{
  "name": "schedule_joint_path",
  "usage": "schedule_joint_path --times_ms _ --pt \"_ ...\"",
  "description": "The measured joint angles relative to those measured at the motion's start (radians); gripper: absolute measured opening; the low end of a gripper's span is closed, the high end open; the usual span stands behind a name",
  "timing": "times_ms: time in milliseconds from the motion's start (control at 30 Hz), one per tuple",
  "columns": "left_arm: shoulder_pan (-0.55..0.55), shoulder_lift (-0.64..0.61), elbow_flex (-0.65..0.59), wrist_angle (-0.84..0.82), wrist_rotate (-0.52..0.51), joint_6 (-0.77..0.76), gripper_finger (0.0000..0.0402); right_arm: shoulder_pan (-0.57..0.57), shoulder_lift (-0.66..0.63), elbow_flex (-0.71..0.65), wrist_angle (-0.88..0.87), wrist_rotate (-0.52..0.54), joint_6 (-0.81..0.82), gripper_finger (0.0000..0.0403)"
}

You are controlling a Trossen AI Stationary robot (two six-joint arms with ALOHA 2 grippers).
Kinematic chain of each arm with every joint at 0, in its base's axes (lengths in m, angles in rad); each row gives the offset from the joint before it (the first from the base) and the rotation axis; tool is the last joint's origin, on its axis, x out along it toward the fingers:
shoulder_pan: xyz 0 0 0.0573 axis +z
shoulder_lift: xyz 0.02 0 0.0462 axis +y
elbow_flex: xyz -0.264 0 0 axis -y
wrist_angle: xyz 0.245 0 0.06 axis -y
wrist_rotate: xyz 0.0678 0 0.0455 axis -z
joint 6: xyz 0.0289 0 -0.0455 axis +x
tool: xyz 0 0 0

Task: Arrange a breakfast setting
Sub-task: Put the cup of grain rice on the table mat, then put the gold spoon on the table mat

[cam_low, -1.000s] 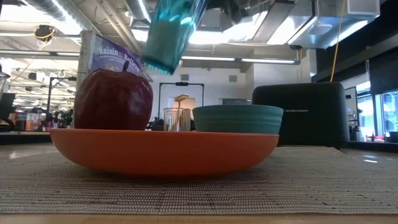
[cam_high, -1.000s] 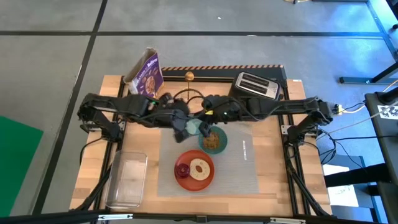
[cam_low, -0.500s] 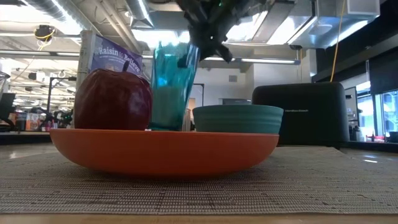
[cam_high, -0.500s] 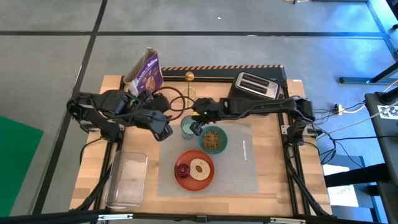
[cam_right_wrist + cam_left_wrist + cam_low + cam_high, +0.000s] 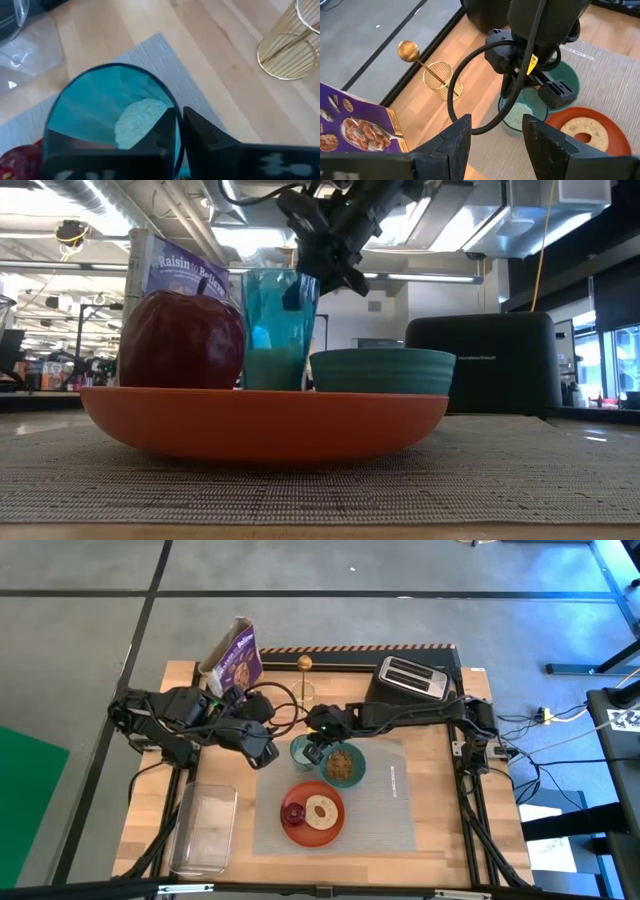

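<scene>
Gripping teal cup (image 5: 301, 750) rim, right end effector (image 5: 316, 748), bagel (image 5: 321, 811) on orange plate (image 5: 300, 830)

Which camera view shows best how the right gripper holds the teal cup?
The right wrist view: the right gripper pinches the teal cup by its rim. The low view shows the cup upright; the high and left wrist views show it partly hidden by the arm.

The high view looks straight down on the whole table; the low view sits at mat level, close in front of the orange plate (image 5: 262, 423), facing the room. Each wrist view looks past its own fingers — both (like the other two) catch the teal cup (image 5: 112, 117).
</scene>
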Motion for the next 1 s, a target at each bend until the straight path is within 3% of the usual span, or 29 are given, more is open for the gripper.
schedule_joint_path --times_ms 533,800,1000 --pt "0.0 0.0 0.0 0.005 -0.037 -0.055 0.0171 0.0 -0.035 0.0 0.007 0.028 -0.001 0.0174" --pt "0.02 0.0 0.0 0.0 -0.052 -0.072 0.0171 0.0 -0.207 -0.001 -0.029 -0.011 -0.095 0.0195" --pt "0.088 -0.001 -0.027 0.063 -0.037 -0.04 0.0171 -0.026 -0.377 -0.001 -0.086 -0.133 -0.195 0.0194"
